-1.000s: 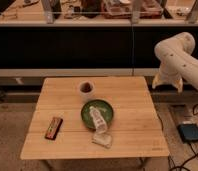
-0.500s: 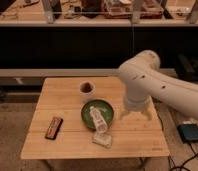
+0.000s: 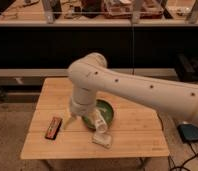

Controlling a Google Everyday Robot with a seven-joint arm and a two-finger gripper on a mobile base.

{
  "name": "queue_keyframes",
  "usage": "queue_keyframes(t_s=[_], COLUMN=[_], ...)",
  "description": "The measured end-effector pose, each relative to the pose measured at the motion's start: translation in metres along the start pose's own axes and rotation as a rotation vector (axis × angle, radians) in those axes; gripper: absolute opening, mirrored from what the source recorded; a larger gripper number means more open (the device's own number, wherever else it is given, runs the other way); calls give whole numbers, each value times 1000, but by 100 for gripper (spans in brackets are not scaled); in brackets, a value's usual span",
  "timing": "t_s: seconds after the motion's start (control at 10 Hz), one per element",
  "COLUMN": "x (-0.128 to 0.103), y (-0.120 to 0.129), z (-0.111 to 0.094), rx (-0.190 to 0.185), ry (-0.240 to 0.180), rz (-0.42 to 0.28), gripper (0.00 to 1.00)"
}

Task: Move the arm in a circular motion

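Camera view: arm (image 3: pixel 142 90) hangs over the table (image 3: pixel 142 137), its gripper (image 3: pixel 77 123) splayed open and empty. I judge the circle only partway done.

One arm (image 3: pixel 142 87) in shot, one gripper (image 3: pixel 76 119) hanging just left of one green bowl (image 3: pixel 109 111). One worktop (image 3: pixel 137 136), and on it one clear bottle (image 3: pixel 102 136) and one dark snack bar (image 3: pixel 53 127). One dark pad (image 3: pixel 191 132) on the floor.
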Motion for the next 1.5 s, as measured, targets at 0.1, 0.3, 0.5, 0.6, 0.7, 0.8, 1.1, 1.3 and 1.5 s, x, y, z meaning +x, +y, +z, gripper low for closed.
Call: queue_keyframes(t_s=[0.1,0.3,0.5,0.6,0.7,0.8,1.1,1.3,1.5], x=[29,112,207,231,242,241,179,113,40], y=[-15,-6,94,155,213,273,417,467,474], z=[5,17,11,-3,-19,-42,-109,-134,-142], rx=[43,73,-40,-117,-191,-267,-453,-512,-537], ry=[24,108,227,271,303,331,365,353,315], rz=[-48,-113,-102,-63,-12,58,318,483,616], gripper=[70,70,70,70,70,70,70,70,70])
